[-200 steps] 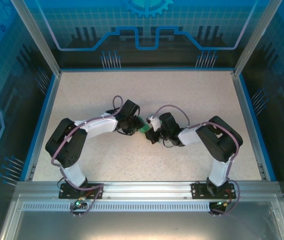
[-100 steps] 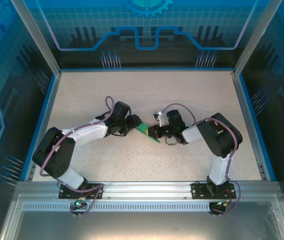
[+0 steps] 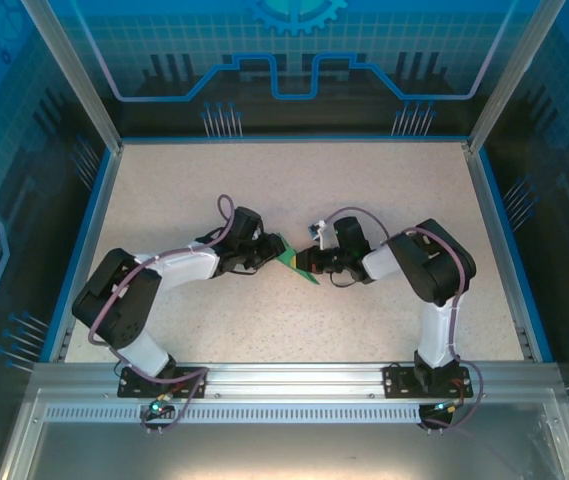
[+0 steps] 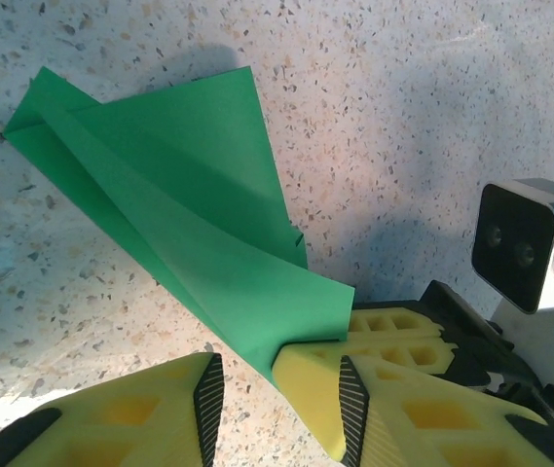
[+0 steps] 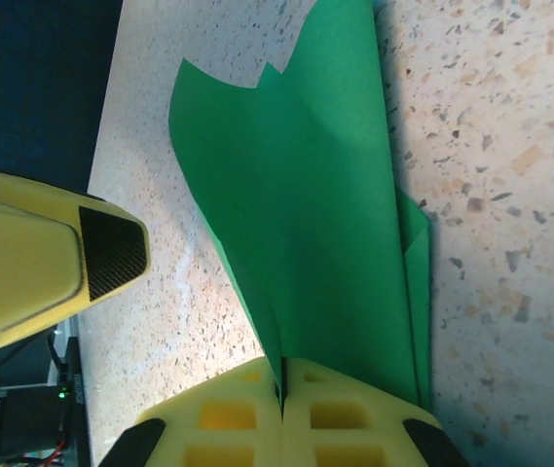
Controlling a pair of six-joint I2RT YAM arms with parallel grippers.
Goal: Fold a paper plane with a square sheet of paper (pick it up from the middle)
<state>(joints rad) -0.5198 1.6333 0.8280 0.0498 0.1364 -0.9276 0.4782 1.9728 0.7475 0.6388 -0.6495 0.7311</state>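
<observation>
The paper plane (image 3: 293, 263) is bright-green paper folded into a narrow pointed dart with layered creases, lying low over the table's middle. In the left wrist view the paper plane (image 4: 189, 214) points up-left. My right gripper (image 5: 282, 389) is shut on its rear edge, and the paper plane (image 5: 315, 195) fans away from the pinch. In the top view my right gripper (image 3: 310, 265) meets my left gripper (image 3: 273, 251) across the paper. My left gripper (image 4: 278, 389) is open, its fingers (image 4: 130, 409) straddling the paper's rear corner and the right gripper's fingertips (image 4: 403, 326).
The speckled table (image 3: 364, 180) has blue rims on three sides and an aluminium rail at the near edge. The right wrist's camera housing (image 4: 530, 253) sits close beside my left fingers. Both forearms lie low, angled towards the centre.
Both grippers have stayed low over the table with the paper. The left gripper has edged right, closer to the paper; the right arm's elbow has swung inward.
</observation>
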